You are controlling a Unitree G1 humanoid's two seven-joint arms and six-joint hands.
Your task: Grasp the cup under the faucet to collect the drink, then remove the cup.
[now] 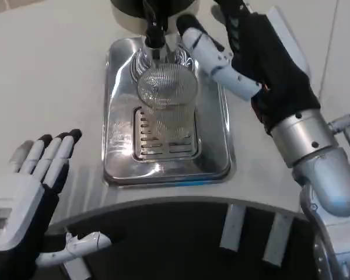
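Now clear cup (166,87) upright on drip tray (213,149), directly under faucet (154,32). R hand (233,49) well above cup, at its right; no grip on it. L hand (32,175) well apart from tray, fingers straight, holding nothing.

Pretty bright, even light from overhead. Hot glare streaks all over the shiny chrome drip tray (119,111), plus reflections muddying the ribbed clear glass cup (167,87). Soft shadows on the white counter (46,76). Slightly soft overall, blurrier toward the near edge, no obvious edge warping.
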